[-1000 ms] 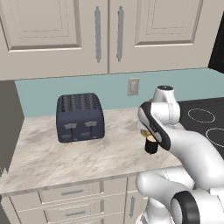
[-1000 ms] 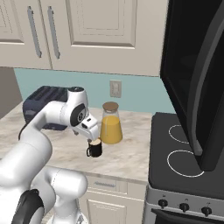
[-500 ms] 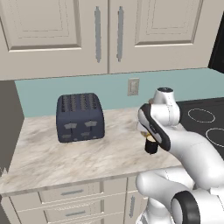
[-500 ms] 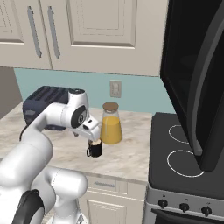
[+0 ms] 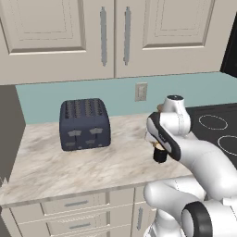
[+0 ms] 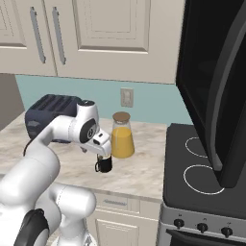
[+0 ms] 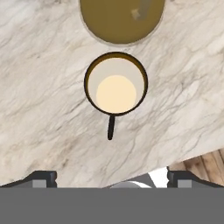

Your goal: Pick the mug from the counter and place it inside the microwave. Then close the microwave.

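The small black mug (image 7: 115, 83) with a pale inside stands upright on the beige marble counter (image 7: 43, 109), its handle pointing toward the bottom of the hand view. My gripper (image 7: 112, 178) hangs above and to the handle side of it, open, one fingertip on each side and nothing between them. From the base the gripper (image 6: 102, 154) sits just higher than the mug (image 6: 104, 165), not yet straight over it. The black microwave (image 6: 211, 86) hangs at the right with its door swung open.
A cork-topped flask of orange liquid (image 6: 122, 137) stands close behind the mug, its liquid-filled body at the top of the hand view. A dark toaster (image 5: 84, 124) sits to the left. The black stovetop (image 6: 197, 178) lies to the right, under the open door.
The hand has sunk a little toward the mug. The mug and the flask have not moved, and the jaws stay wide.
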